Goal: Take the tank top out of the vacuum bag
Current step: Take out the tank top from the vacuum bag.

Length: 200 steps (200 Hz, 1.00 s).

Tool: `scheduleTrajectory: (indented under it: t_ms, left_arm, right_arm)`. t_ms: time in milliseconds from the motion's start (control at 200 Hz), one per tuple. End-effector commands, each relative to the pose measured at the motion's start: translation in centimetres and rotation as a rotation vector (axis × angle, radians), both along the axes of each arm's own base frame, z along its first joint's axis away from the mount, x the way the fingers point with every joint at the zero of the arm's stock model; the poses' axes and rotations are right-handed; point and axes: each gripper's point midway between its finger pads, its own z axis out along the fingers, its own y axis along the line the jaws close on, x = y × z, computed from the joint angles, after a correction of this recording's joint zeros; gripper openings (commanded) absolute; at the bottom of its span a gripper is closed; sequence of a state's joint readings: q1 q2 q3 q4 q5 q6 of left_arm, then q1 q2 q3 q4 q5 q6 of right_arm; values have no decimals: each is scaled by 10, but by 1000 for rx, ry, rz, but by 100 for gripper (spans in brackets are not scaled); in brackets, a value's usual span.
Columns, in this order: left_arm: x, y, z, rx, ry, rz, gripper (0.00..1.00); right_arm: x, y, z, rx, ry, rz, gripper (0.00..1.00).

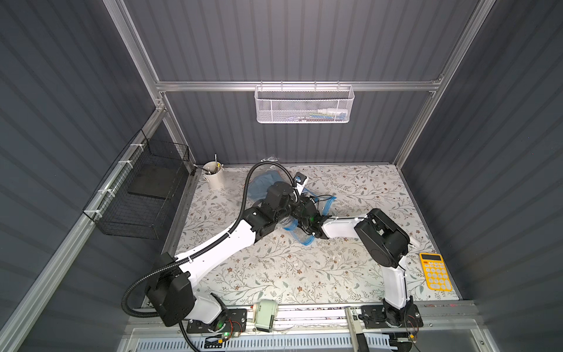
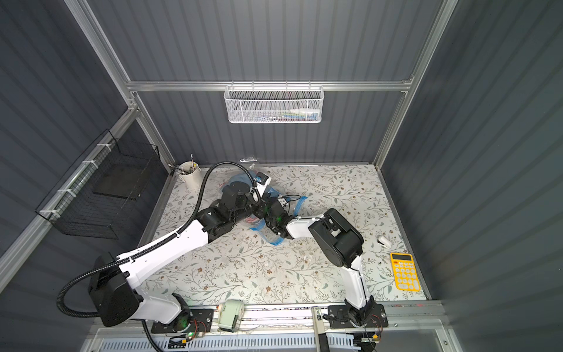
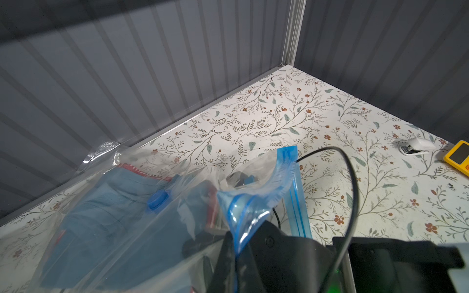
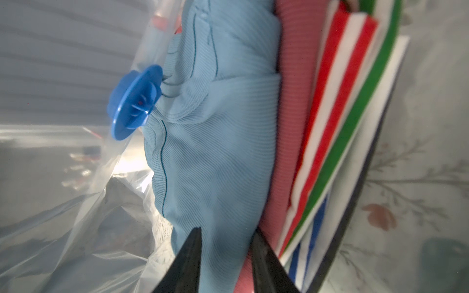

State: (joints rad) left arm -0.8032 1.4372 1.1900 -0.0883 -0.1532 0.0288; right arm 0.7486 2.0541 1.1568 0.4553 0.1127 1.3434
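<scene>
The vacuum bag (image 3: 121,228) lies crinkled at the back of the table, its round blue valve cap (image 3: 157,199) facing up. My left gripper (image 3: 237,250) is shut on the bag's blue zip strip (image 3: 253,203) and holds the mouth lifted. My right gripper (image 4: 226,236) reaches inside the bag, its fingers part open on either side of the light blue ribbed tank top (image 4: 218,126). A pink ribbed garment (image 4: 291,101) and a red, white and green striped one (image 4: 342,101) lie folded against it. In both top views the grippers meet at the bag's mouth (image 1: 307,242) (image 2: 275,242).
A yellow calculator (image 1: 435,271) and a white stapler (image 2: 384,240) lie at the right. A white cup of tools (image 1: 213,178) stands at the back left corner. A black wire basket (image 1: 137,195) hangs on the left wall, a white mesh basket (image 1: 304,103) on the back rail.
</scene>
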Motion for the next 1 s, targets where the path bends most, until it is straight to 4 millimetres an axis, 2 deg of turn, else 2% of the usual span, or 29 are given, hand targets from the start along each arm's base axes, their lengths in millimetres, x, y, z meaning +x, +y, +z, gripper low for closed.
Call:
scheduleTrajectory:
  t_ms: [0,500,995]
  left_arm:
    - [-6,-2,17,-52,-20,-23,0]
    - [-5,-3,13,-45,-14,-24,0]
    - [-5,-3,15,-49,-15,-26,0]
  right_arm:
    - [8,2,20,-2,-43,-3,35]
    - [10,3,46,5,-86,7,35]
    - [20,11,26,14,-60,0,36]
